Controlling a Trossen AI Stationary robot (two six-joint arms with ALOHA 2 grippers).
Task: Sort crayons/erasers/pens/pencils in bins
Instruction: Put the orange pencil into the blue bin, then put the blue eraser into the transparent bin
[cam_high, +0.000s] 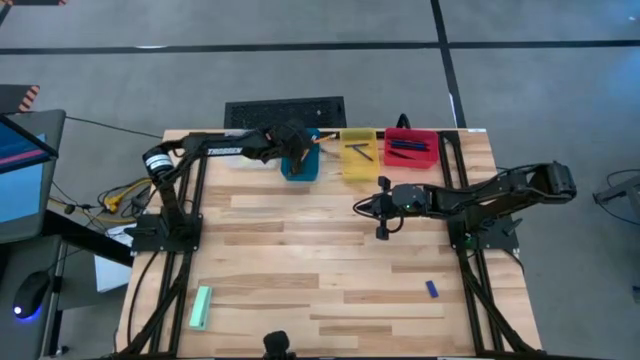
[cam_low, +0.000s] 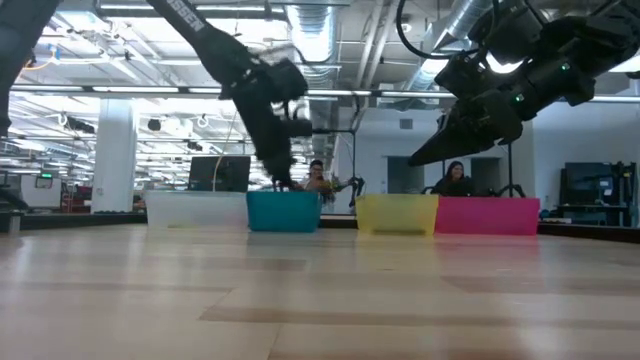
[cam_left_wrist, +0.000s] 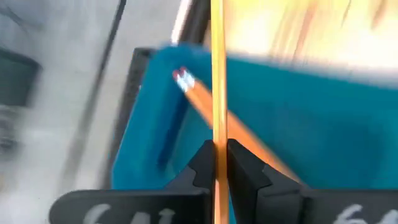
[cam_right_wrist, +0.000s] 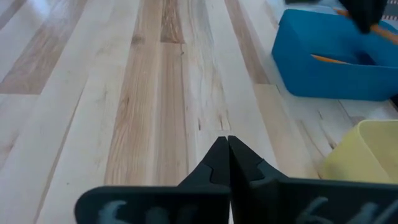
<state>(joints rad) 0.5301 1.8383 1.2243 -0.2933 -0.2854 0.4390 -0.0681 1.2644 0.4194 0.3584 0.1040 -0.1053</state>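
Note:
My left gripper (cam_high: 296, 143) hangs over the blue bin (cam_high: 300, 166) at the table's far edge, shut on an orange pencil (cam_left_wrist: 217, 74). A second pencil (cam_left_wrist: 200, 104) lies slanted inside that bin. The clear bin (cam_low: 196, 208) stands left of the blue one; the yellow bin (cam_high: 359, 157) and the red bin (cam_high: 411, 150) stand to its right. Dark pens (cam_high: 408, 146) lie in the red bin. A blue eraser (cam_high: 432, 289) rests flat on the table near the right edge. My right gripper (cam_high: 382, 222) is shut with nothing in it, above mid-table. My left gripper pinches the orange pencil's shaft (cam_left_wrist: 217, 134) between its two fingers (cam_left_wrist: 244, 163). The fingers point down at the blue bin (cam_low: 284, 211). The pencil is lifted clear and runs on past the fingertips; which part of its length is gripped, I cannot tell.
A light green block (cam_high: 201, 307) lies near the table's near left corner. The yellow bin holds thin sticks (cam_high: 359, 151). A dark keyboard-like slab (cam_high: 285, 110) sits beyond the far edge. Bare wood (cam_right_wrist: 155, 93) spreads under my right gripper (cam_right_wrist: 227, 148). People show in the room behind (cam_low: 455, 178).

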